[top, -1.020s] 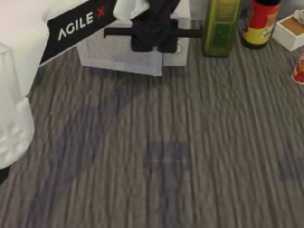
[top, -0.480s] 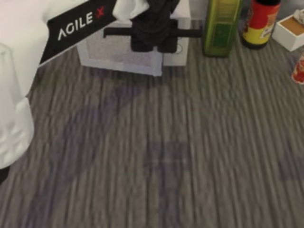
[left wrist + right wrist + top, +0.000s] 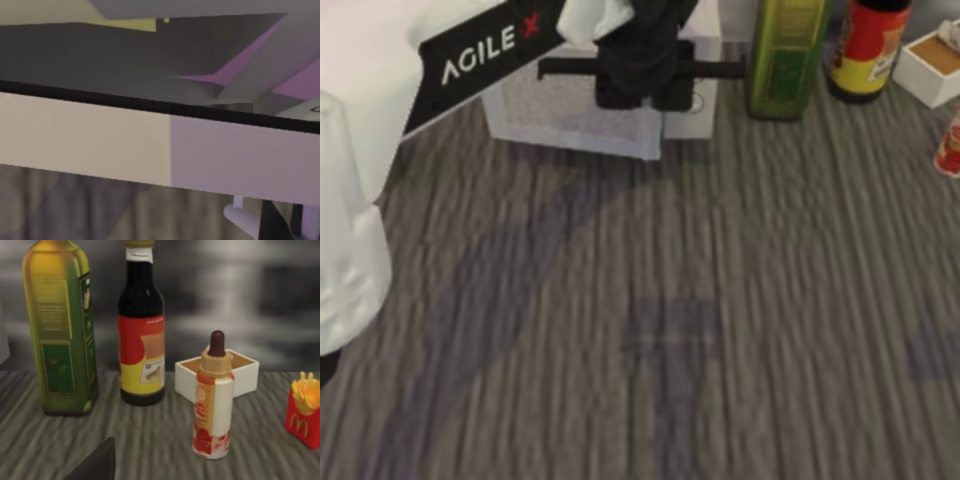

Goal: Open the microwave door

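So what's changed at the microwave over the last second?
Nothing has visibly changed. The left tool sits at the front of the small boxy white microwave, over the right end of its flat white door with the grey mesh window, which juts slightly off the front there. The green oil bottle and red-labelled dark sauce bottle have not moved.

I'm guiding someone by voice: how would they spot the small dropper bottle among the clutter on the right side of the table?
Start from the tall green oil bottle at the table's far edge and pass the dark sauce bottle with its red and yellow label. In front of the small white box stands the dropper bottle. It is the shortest bottle, white with red print, a tan collar and a dark brown rubber bulb.
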Robot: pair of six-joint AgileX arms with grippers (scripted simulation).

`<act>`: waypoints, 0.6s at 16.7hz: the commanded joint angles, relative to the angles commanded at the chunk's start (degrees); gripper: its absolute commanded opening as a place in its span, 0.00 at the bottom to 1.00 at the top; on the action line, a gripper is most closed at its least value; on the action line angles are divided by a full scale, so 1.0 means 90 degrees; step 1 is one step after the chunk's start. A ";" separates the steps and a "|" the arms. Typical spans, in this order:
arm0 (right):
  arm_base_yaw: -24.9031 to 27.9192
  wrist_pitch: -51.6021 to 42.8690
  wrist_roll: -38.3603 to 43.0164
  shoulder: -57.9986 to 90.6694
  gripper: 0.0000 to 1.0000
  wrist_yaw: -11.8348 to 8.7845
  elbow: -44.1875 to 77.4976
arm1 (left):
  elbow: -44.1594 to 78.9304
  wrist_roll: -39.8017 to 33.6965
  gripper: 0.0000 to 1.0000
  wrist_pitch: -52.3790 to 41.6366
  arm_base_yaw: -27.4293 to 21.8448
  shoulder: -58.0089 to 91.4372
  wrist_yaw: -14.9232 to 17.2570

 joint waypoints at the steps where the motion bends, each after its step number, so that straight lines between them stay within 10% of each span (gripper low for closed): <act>1: 0.0000 0.0000 0.0000 0.0000 1.00 0.0000 0.0000 | 0.0010 -0.0024 0.00 0.0009 -0.0042 0.0012 0.0036; 10: 0.0000 0.0000 0.0000 0.0000 1.00 0.0000 0.0000 | -0.1031 0.0604 0.00 0.0540 0.0061 -0.0635 0.0297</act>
